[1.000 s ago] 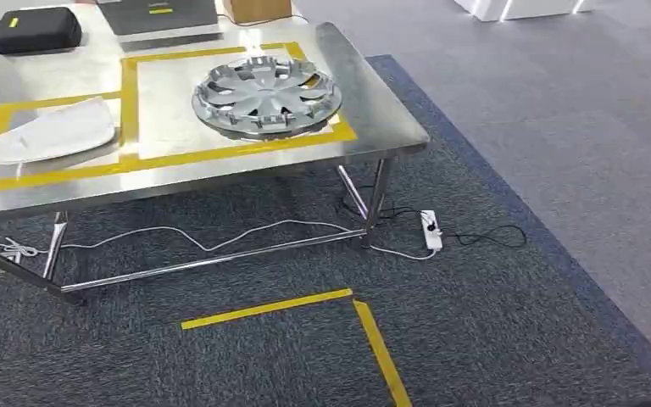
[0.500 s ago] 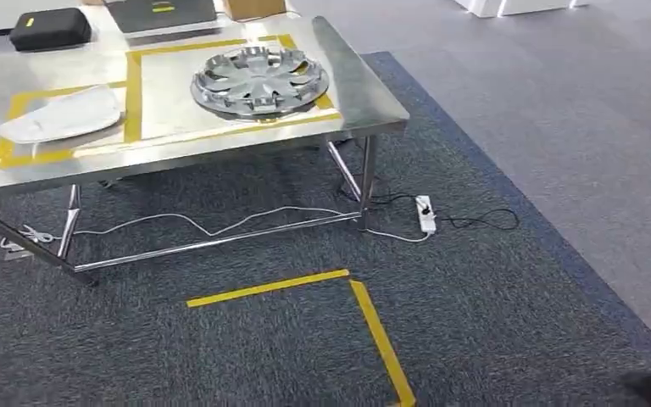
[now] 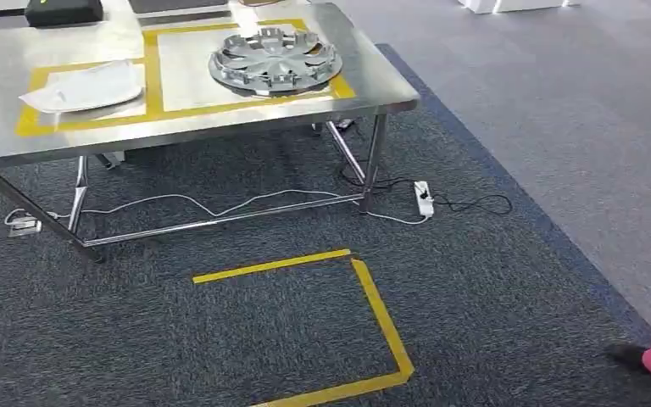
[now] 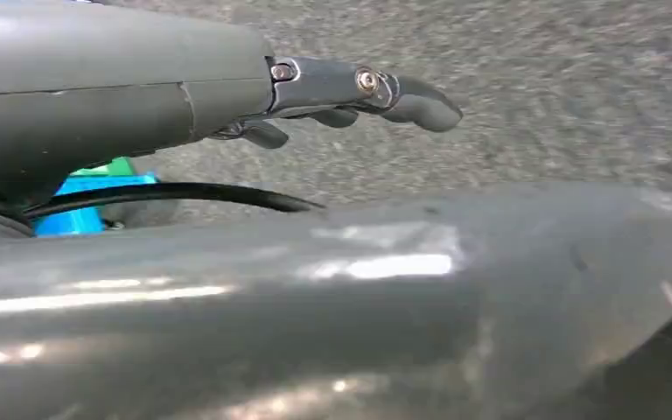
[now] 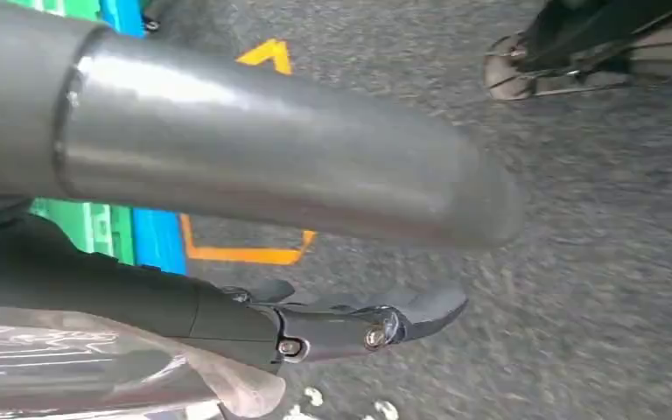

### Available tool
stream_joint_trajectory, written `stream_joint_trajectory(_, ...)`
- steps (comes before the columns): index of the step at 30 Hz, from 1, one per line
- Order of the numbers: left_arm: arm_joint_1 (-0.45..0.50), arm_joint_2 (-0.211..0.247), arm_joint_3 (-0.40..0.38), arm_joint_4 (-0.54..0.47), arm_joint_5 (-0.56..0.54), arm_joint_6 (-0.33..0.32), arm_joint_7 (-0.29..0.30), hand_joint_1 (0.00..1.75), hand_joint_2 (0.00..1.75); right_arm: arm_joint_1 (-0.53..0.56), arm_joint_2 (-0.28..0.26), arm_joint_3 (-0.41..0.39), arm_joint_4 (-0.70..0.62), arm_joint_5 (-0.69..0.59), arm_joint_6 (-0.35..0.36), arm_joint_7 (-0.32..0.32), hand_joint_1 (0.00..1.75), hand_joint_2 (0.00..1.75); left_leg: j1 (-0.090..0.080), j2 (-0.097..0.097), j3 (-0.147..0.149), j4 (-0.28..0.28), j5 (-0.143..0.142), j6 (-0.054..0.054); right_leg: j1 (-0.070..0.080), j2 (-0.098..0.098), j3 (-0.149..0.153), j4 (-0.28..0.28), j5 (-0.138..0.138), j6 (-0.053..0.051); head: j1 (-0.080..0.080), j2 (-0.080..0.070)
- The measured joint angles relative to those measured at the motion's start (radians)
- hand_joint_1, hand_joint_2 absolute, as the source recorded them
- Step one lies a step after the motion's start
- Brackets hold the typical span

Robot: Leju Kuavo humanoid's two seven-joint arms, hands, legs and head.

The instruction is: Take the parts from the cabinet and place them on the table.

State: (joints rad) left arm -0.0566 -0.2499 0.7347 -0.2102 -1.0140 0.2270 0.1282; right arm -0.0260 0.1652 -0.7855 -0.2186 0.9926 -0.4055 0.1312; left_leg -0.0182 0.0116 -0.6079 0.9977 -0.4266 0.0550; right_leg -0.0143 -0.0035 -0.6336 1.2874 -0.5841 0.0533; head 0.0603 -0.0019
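On the bench (image 3: 373,80) lie a hubcap (image 3: 275,59) and white panel (image 3: 85,87), while the left hand (image 4: 350,92) and right hand (image 5: 359,319) hang slack, empty, fingers apart, so it should turn squarely toward the cabinet before reaching.

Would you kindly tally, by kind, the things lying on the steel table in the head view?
Silver plastic wheel cover: 1
White curved panel part: 1
Black zipped case, at the far edge: 1
Dark grey case, at the far edge: 1
Brown cardboard box, at the far edge: 1
Total on the steel table: 5
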Motion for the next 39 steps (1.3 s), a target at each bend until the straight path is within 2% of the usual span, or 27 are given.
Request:
stream_joint_trajectory(1,0.0,0.0,0.0,0.0,0.0,0.0,0.003,0.0,0.0,0.0,0.0,0.0,0.0,0.001,0.0,0.0,0.0,0.0,-0.002,0.0,-0.016,0.0,0.014,-0.001,0.003,0.0,0.055,-0.064,0.044,-0.007,0.0,0.0)
stream_joint_trajectory(2,-0.001,0.0,0.001,0.0,0.0,0.0,0.005,0.0,0.0,-0.002,0.0,0.0,0.0,0.002,0.0,0.0,0.0,0.0,-0.003,0.0,-0.028,0.0,0.026,-0.003,0.007,0.0,0.12,-0.15,0.055,-0.015,0.0,0.0)
stream_joint_trajectory(4,-0.002,-0.003,0.002,0.0,0.0,0.0,0.005,0.0,0.0,-0.008,-0.003,0.0,0.0,0.003,0.0,0.0,0.0,0.0,-0.009,0.001,-0.041,0.005,0.048,-0.011,0.014,-0.002,0.254,-0.352,0.0,-0.029,0.001,0.0)
stream_joint_trajectory(7,-0.001,-0.003,0.006,0.0,0.0,0.0,0.007,0.0,0.0,-0.004,-0.003,0.0,0.0,0.004,0.001,0.001,0.0,0.0,-0.004,0.003,-0.046,-0.007,0.084,-0.025,0.02,0.001,0.223,-0.35,0.015,-0.039,0.002,0.0)
stream_joint_trajectory(8,-0.001,-0.002,0.007,0.0,0.0,0.001,0.008,0.0,0.0,-0.004,-0.003,0.0,0.005,0.004,0.002,0.002,0.0,0.0,-0.005,-0.002,-0.053,-0.004,0.081,-0.03,0.009,-0.004,0.213,-0.354,0.03,-0.043,0.005,0.0)
stream_joint_trajectory(10,0.0,-0.002,0.008,0.0,0.0,0.001,0.008,0.0,0.0,-0.003,-0.006,0.0,0.004,0.003,0.002,0.003,0.0,0.0,0.003,-0.007,-0.069,0.068,-0.044,-0.048,0.009,-0.008,0.186,-0.353,0.054,-0.061,-0.007,0.0)
stream_joint_trajectory(12,-0.001,0.0,0.008,0.0,0.0,0.001,0.009,0.0,0.0,-0.003,-0.006,0.0,0.004,0.004,0.002,0.003,0.0,0.0,0.014,-0.007,-0.089,0.23,-0.161,-0.063,0.009,-0.009,0.157,-0.35,0.078,-0.06,-0.008,0.0)
stream_joint_trajectory(13,-0.002,0.0,0.008,0.0,0.0,0.001,0.009,0.0,0.0,-0.002,-0.006,0.0,0.005,0.004,0.002,0.003,0.0,0.0,0.018,-0.007,-0.089,0.288,-0.173,-0.068,0.008,-0.01,0.143,-0.346,0.088,-0.058,-0.006,0.0)
stream_joint_trajectory(14,-0.002,0.0,0.008,0.0,0.0,0.001,0.009,0.0,0.0,-0.002,-0.006,0.0,0.005,0.004,0.003,0.003,0.0,0.0,0.023,-0.007,-0.077,0.311,-0.152,-0.073,0.006,-0.012,0.131,-0.337,0.098,-0.055,-0.008,0.0)
stream_joint_trajectory(15,-0.003,0.0,0.008,0.0,0.0,0.001,0.008,0.0,0.0,-0.002,-0.006,0.0,0.005,0.005,0.004,0.003,0.0,0.0,0.026,-0.007,-0.05,0.295,-0.118,-0.076,0.004,-0.012,0.114,-0.329,0.106,-0.052,-0.007,0.0)
stream_joint_trajectory(17,-0.003,0.001,0.009,0.0,0.0,0.001,0.008,0.0,0.0,-0.002,-0.006,0.0,0.005,0.006,0.003,0.003,0.0,0.0,0.034,-0.007,0.059,0.151,-0.061,-0.081,-0.001,-0.011,0.076,-0.309,0.12,-0.042,-0.007,0.0)
stream_joint_trajectory(18,-0.004,0.0,0.009,0.0,0.0,0.001,0.006,0.0,0.0,-0.003,-0.006,0.0,0.005,0.008,0.003,0.003,0.0,0.0,0.038,-0.01,0.116,0.061,-0.079,-0.083,-0.001,-0.01,0.062,-0.299,0.125,-0.036,-0.008,0.0)
stream_joint_trajectory(19,-0.005,0.0,0.009,0.0,0.0,0.001,0.005,0.0,0.0,-0.004,-0.006,0.0,0.005,0.01,0.004,0.003,0.0,0.0,0.029,-0.015,0.145,0.005,-0.101,-0.076,0.001,-0.01,0.051,-0.29,0.13,-0.029,-0.006,0.0)
stream_joint_trajectory(20,-0.005,-0.001,0.009,0.0,0.0,0.001,0.005,0.0,0.0,-0.004,-0.006,0.0,0.005,0.011,0.005,0.003,0.0,0.0,0.028,-0.015,0.148,-0.006,-0.11,-0.064,0.001,-0.011,0.047,-0.29,0.14,-0.022,-0.005,0.0)
stream_joint_trajectory(22,-0.005,-0.001,0.009,0.0,-0.001,0.001,0.005,0.0,0.0,-0.004,-0.006,0.0,0.005,0.014,0.006,0.003,0.0,0.0,0.022,-0.015,0.135,-0.004,-0.105,-0.055,-0.003,-0.011,0.039,-0.293,0.159,-0.008,-0.004,0.0)
stream_joint_trajectory(23,-0.003,-0.002,0.009,0.0,-0.001,0.001,0.005,0.0,0.0,-0.001,-0.006,0.0,0.005,0.014,0.006,0.003,0.0,0.0,0.025,-0.012,0.122,-0.016,-0.092,-0.039,-0.003,-0.008,0.035,-0.293,0.162,0.0,-0.006,0.0)
stream_joint_trajectory(24,-0.004,-0.003,0.009,0.0,-0.001,0.001,0.005,0.0,0.0,0.0,-0.006,0.0,0.006,0.015,0.007,0.003,0.0,0.0,0.027,-0.006,0.115,-0.016,-0.081,-0.026,-0.007,-0.003,0.025,-0.276,0.126,0.002,-0.005,0.0)
stream_joint_trajectory(25,-0.005,-0.003,0.009,0.0,-0.001,0.001,0.005,0.0,0.0,0.0,-0.006,0.0,0.006,0.015,0.007,0.003,0.0,0.0,0.026,-0.006,0.101,-0.016,-0.071,-0.014,-0.007,-0.001,0.003,-0.229,0.063,0.002,-0.003,0.0)
stream_joint_trajectory(27,-0.005,-0.003,0.009,0.0,-0.001,0.001,0.005,0.0,0.0,0.0,-0.006,0.0,0.006,0.016,0.008,0.002,0.0,0.0,0.021,-0.005,0.074,-0.016,-0.055,-0.01,-0.006,0.0,-0.029,-0.087,-0.045,0.003,-0.002,0.0)
stream_joint_trajectory(28,-0.005,-0.003,0.01,0.0,-0.001,0.001,0.005,0.0,0.0,-0.001,-0.006,0.0,0.006,0.016,0.008,-0.001,0.0,0.0,0.018,-0.004,0.059,-0.014,-0.042,-0.009,-0.005,0.0,-0.04,-0.022,-0.06,0.004,-0.002,0.0)
stream_joint_trajectory(30,-0.005,-0.003,0.01,0.0,-0.001,0.002,0.005,0.0,0.0,0.001,-0.006,0.0,0.006,0.019,0.011,-0.007,0.0,0.0,0.013,0.0,0.029,-0.013,-0.018,-0.01,-0.005,0.0,-0.027,0.017,0.013,0.002,-0.003,0.0)
stream_joint_trajectory(32,-0.005,-0.004,0.01,0.0,0.0,0.002,0.003,0.0,0.0,0.001,-0.006,0.0,0.006,0.022,0.019,-0.015,0.0,0.0,0.01,0.001,-0.001,-0.011,0.004,-0.015,-0.005,0.0,0.051,-0.07,0.099,-0.006,-0.003,0.0)
stream_joint_trajectory(33,-0.005,-0.004,0.01,0.0,0.0,0.002,0.003,0.0,0.0,0.001,-0.006,0.0,0.006,0.022,0.02,-0.016,0.0,0.0,0.009,0.0,-0.006,-0.008,0.012,-0.019,-0.004,0.0,0.11,-0.147,0.094,-0.012,-0.002,0.0)
stream_joint_trajectory(34,-0.006,-0.005,0.01,0.0,0.0,0.002,0.003,0.0,0.0,-0.003,-0.006,0.0,0.006,0.023,0.02,-0.017,0.0,0.0,0.003,0.0,-0.014,-0.001,0.017,-0.024,0.002,-0.001,0.2,-0.264,0.043,-0.016,0.0,0.0)
stream_joint_trajectory(36,-0.007,-0.005,0.011,0.0,0.0,0.002,0.002,0.0,0.0,-0.009,-0.006,0.0,0.006,0.024,0.021,-0.018,0.0,0.0,0.004,0.003,-0.029,0.008,0.036,-0.036,0.005,0.0,0.213,-0.341,-0.001,-0.022,-0.001,0.0)
stream_joint_trajectory(38,-0.006,-0.005,0.011,0.0,0.0,0.002,0.002,0.0,0.0,-0.003,-0.006,0.0,0.006,0.022,0.023,-0.021,0.0,0.0,0.004,0.003,-0.032,0.005,0.051,-0.049,0.002,-0.001,0.202,-0.337,0.012,-0.036,-0.002,0.0)
stream_joint_trajectory(39,-0.006,-0.005,0.011,0.0,0.0,0.002,0.002,0.0,0.0,-0.001,-0.007,0.0,0.007,0.021,0.027,-0.021,0.0,0.0,0.009,-0.001,-0.037,0.013,0.032,-0.055,0.0,-0.005,0.2,-0.337,0.018,-0.041,-0.003,0.0)
